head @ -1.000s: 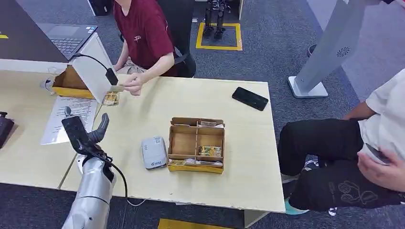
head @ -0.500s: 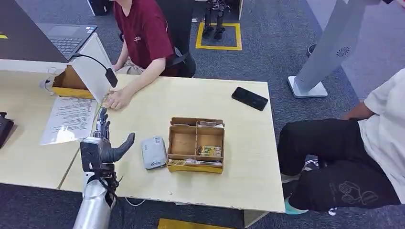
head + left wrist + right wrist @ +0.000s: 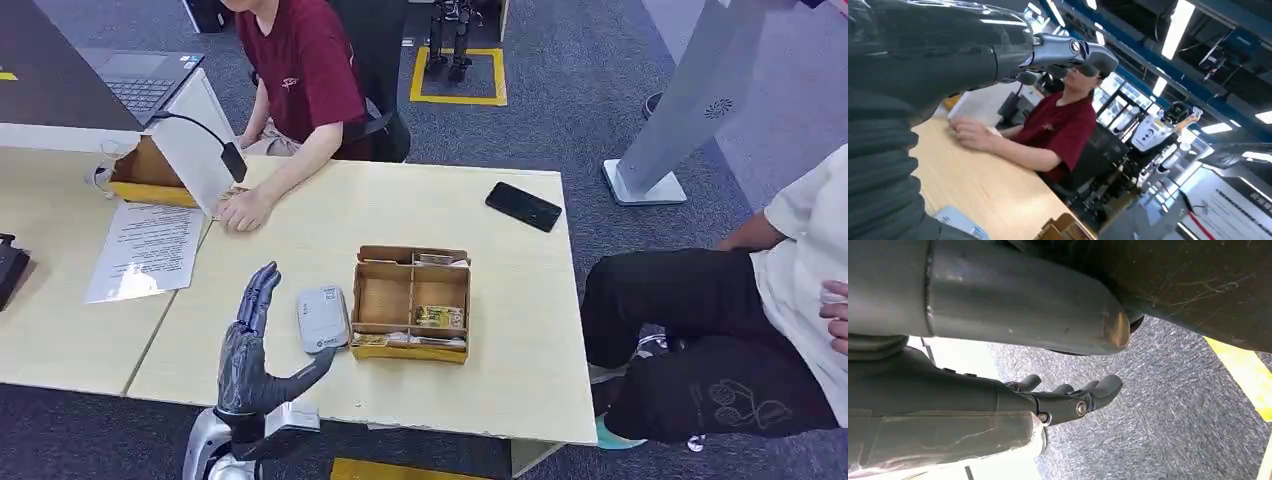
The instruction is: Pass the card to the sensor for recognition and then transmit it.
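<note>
Card (image 3: 440,317): lies in a front compartment of the wooden box (image 3: 411,303)
Sensor (image 3: 322,318): on table (image 3: 500,290), beside box
Left robot hand (image 3: 252,352): fingers spread, empty
Right robot hand (image 3: 1068,395): fingers apart, empty

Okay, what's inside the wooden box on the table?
The divided wooden box holds a small printed packet in its right compartment; the left one looks empty. Flat items fill the narrow front and back slots, too small to identify.
</note>
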`<state>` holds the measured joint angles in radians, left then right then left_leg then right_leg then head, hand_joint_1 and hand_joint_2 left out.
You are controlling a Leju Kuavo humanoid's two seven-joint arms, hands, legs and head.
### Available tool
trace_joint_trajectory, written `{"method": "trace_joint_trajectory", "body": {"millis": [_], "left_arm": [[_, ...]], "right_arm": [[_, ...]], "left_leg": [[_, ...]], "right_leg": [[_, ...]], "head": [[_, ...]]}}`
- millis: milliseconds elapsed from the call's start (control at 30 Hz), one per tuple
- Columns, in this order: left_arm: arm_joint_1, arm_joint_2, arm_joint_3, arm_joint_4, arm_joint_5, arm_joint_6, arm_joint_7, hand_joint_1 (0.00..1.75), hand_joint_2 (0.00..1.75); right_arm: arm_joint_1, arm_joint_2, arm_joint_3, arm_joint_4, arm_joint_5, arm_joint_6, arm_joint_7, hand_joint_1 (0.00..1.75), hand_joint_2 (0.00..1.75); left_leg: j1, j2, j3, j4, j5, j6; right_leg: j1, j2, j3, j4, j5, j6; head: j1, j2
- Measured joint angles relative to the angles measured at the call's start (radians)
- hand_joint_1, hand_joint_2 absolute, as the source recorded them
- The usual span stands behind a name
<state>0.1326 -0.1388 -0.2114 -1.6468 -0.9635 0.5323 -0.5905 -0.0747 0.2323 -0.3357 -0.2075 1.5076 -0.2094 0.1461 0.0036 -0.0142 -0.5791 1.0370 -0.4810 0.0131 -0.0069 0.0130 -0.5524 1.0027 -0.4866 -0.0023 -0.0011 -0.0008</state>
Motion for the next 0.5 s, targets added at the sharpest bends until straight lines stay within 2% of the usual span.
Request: {"method": "trace_joint_trajectory", "body": {"millis": [100, 233, 300, 333, 433, 500], "left_arm": [[0.013, 0.025, -0.079, 0.031, -0.199, 0.125, 0.085, 0.00, 1.75], [0.017, 0.059, -0.184, 0.111, -0.396, 0.154, 0.204, 0.00, 1.75], [0.015, 0.073, -0.211, 0.143, -0.531, 0.155, 0.294, 0.00, 1.75], [0.007, 0.085, -0.234, 0.154, -0.578, 0.155, 0.358, 0.00, 1.75], [-0.039, 0.126, -0.311, 0.204, -0.599, 0.155, 0.495, 0.00, 1.75], [-0.078, 0.149, -0.359, 0.240, -0.604, 0.155, 0.560, 0.00, 1.75]], "right_arm": [[-0.001, 0.000, -0.006, 0.000, 0.002, 0.000, 0.000, 0.00, 0.00], [-0.001, -0.001, -0.018, 0.000, 0.003, 0.000, 0.003, 0.00, 0.00], [-0.001, -0.001, -0.022, 0.000, 0.004, 0.000, 0.004, 0.00, 0.00], [-0.001, -0.001, -0.024, 0.000, 0.005, 0.000, 0.004, 0.00, 0.00], [-0.002, -0.001, -0.024, 0.000, 0.006, 0.000, 0.004, 0.00, 0.00], [-0.002, -0.001, -0.024, 0.000, 0.006, -0.001, 0.004, 0.00, 0.00]], "left_leg": [[0.000, 0.000, 0.000, 0.000, 0.000, 0.000], [0.000, 0.000, 0.000, 0.000, 0.000, 0.000], [0.000, 0.000, 0.000, 0.000, 0.000, 0.000], [0.000, 0.000, 0.000, 0.000, 0.000, 0.000], [0.000, 0.000, 0.000, 0.000, 0.000, 0.000], [0.000, 0.000, 0.000, 0.000, 0.001, 0.000]], "right_leg": [[0.000, -0.001, 0.000, 0.000, 0.000, 0.000], [0.000, 0.000, 0.000, 0.000, 0.000, 0.000], [0.000, 0.000, 0.000, 0.000, 0.000, 0.000], [0.000, 0.000, 0.000, 0.000, 0.000, 0.000], [0.000, -0.001, 0.000, 0.000, 0.000, 0.000], [0.000, -0.001, 0.000, 0.000, 0.000, 0.000]], "head": [[0.000, 0.000], [0.000, 0.000], [0.000, 0.000], [0.000, 0.000], [0.000, 0.000], [0.000, 0.000]]}}
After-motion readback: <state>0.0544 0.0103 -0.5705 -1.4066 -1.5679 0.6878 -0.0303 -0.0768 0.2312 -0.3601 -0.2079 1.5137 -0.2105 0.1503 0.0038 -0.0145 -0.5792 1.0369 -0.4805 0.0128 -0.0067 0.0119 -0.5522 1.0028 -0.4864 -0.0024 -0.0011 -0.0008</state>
